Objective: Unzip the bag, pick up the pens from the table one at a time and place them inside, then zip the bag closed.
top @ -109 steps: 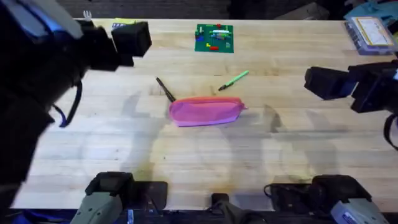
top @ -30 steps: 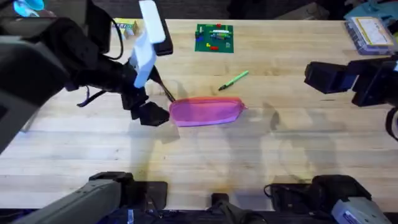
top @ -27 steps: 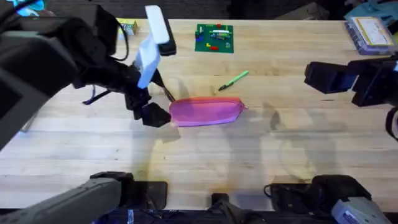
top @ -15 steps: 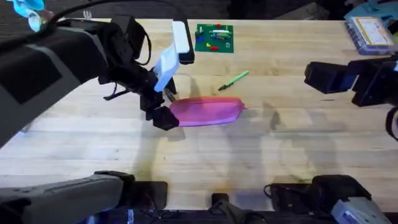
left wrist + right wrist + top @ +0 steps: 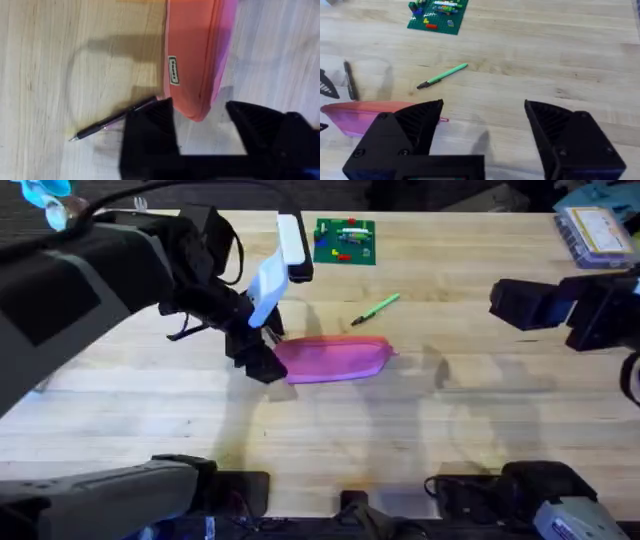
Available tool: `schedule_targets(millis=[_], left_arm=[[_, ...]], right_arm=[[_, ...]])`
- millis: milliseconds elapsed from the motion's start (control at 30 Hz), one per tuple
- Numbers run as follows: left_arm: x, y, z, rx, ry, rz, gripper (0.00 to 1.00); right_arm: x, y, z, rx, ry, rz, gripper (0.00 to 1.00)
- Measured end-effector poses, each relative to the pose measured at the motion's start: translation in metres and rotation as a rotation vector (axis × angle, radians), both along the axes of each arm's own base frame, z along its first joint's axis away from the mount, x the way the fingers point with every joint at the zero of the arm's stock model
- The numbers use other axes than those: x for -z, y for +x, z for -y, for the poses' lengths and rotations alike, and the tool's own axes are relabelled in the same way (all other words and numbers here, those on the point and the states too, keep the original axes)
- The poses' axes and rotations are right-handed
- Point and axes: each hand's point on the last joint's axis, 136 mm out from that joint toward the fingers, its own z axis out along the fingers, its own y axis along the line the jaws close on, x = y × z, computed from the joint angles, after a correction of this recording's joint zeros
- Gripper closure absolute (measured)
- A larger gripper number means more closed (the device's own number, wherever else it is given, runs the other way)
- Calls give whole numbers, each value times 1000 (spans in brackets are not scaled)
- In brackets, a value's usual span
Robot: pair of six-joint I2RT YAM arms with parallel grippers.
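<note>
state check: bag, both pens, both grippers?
pink bag: zipped shut, lying flat on the table
black pen: on the table, beside the bag's end
green pen: on the table, apart from the bag
left gripper: open, straddling the bag's end
right gripper: open, empty

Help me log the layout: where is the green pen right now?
In the overhead view the green pen lies on the table just right of centre, beyond the pink bag and nearer than the green brick board.
</note>
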Motion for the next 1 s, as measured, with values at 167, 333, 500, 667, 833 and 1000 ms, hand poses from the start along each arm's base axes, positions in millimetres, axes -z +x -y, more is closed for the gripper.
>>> schedule_targets(millis=[167, 333, 500, 667, 833, 1000], left_arm=[[0, 0, 0, 2, -1, 2, 726], [0, 1, 0, 5, -2, 6, 956], [0, 1, 0, 5, -2, 6, 956], [0, 1, 0, 5, -2, 6, 956], [0, 1, 0, 5, -2, 6, 958], [0, 1, 0, 5, -2, 6, 957]], right_arm=[[0, 0, 0, 0, 0, 1, 3], [0, 0, 0, 0, 0, 1, 3], [0, 0, 0, -1, 0, 1, 3], [-1, -1, -7, -36, 23, -1, 3], [-2, -4, -19, -97, 62, -3, 3], [-3, -7, -31, -154, 99, -4, 4]])
